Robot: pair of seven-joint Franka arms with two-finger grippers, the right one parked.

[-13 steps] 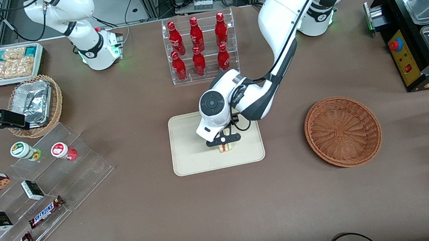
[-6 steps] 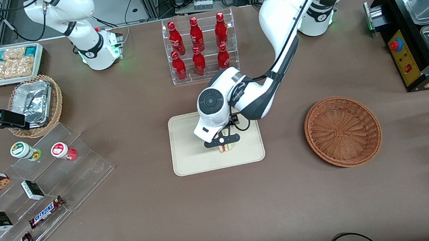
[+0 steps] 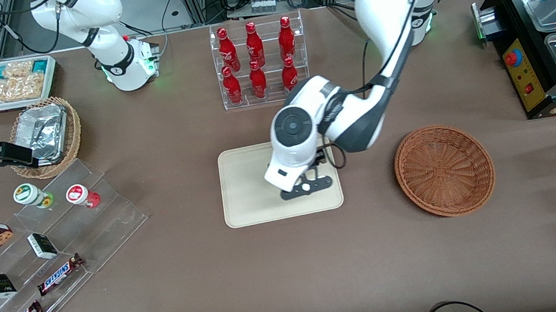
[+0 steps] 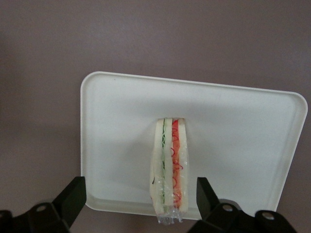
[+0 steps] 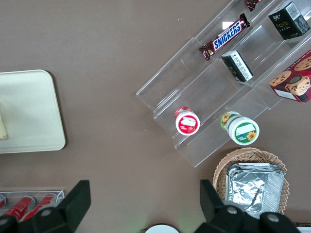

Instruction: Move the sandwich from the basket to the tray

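Note:
The sandwich [image 4: 169, 165] stands on its edge on the cream tray [image 4: 116, 121], with the red and green filling layers facing up and clear wrap around it. My left gripper [image 4: 140, 190] is open above the tray, its fingers [image 4: 73, 195] wide apart on either side of the sandwich and not touching it. In the front view the gripper [image 3: 307, 187] hangs over the tray [image 3: 248, 191] and hides the sandwich. The reddish-brown basket [image 3: 444, 170] lies empty beside the tray, toward the working arm's end. The right wrist view shows the tray's corner [image 5: 29, 111].
A clear rack of red bottles [image 3: 258, 60] stands farther from the front camera than the tray. Toward the parked arm's end are stepped acrylic racks with snacks [image 3: 50, 242], a tan basket with foil [image 3: 44, 134] and a white bin [image 3: 9, 83]. A black appliance [image 3: 544, 38] stands at the working arm's end.
The gripper has opened and let go of the sandwich, which stays on the tray. The hand has risen and shifted a little toward the basket.

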